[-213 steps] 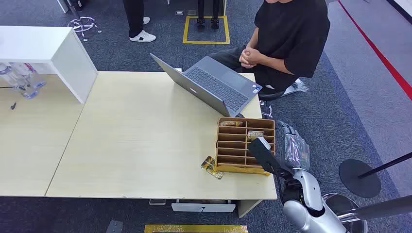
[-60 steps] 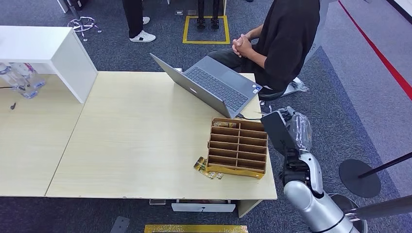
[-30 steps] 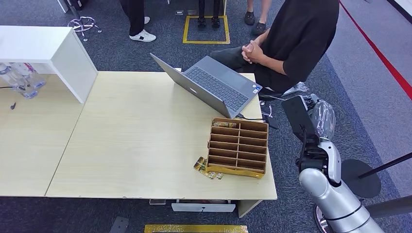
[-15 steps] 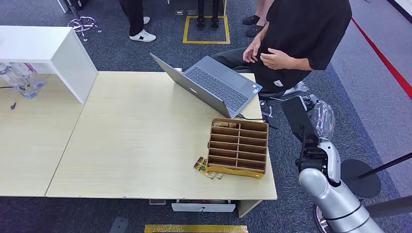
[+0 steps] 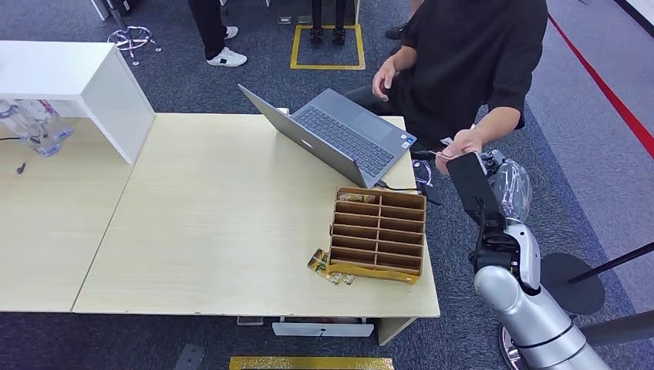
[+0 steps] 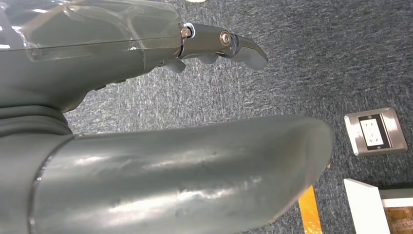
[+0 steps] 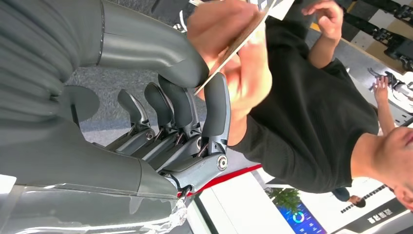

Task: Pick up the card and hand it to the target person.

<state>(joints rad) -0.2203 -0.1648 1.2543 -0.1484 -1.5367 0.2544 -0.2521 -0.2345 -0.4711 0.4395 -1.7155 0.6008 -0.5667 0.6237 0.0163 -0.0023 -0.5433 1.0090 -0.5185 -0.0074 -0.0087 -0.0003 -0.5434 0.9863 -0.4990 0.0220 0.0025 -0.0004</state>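
Carpet beside one table (image 5: 231, 223) | one card (image 7: 234, 46) pinched by right hand (image 7: 185, 112) and one person's hand (image 5: 456, 143) | left hand (image 6: 214, 46) holds nothing, fingers open.

From high up we overlook the table (image 5: 231, 216); our right wrist view closely shares the person (image 7: 311, 112).

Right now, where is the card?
The card is off the table's right edge, pinched in the robot's right hand while the seated person's hand grasps it too.
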